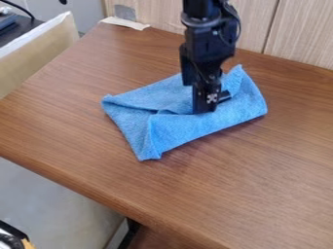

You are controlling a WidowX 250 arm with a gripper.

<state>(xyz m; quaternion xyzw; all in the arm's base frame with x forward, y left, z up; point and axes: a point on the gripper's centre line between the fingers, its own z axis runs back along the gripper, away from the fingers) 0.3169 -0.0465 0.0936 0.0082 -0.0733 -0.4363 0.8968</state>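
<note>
Beneath the claw [208,108] lay one blue cloth [189,127]: folded, seemingly light, limp, best pinched at the nearest fold. Claw's opening and hold could not be told.

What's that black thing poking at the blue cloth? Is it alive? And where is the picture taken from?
It isn't alive. It's a robot arm, a machine a bit like your own arm. It comes in from the top of the picture. At its lower end is its gripper, the part made for grabbing, and it is down at the blue cloth. I can't tell whether it is pinching the cloth or just touching it.

There is one picture, from a camera that looks down at a slant. The cloth is partly folded over itself and lies on a brown wooden table. Behind the table is a paler wooden panel.
</note>
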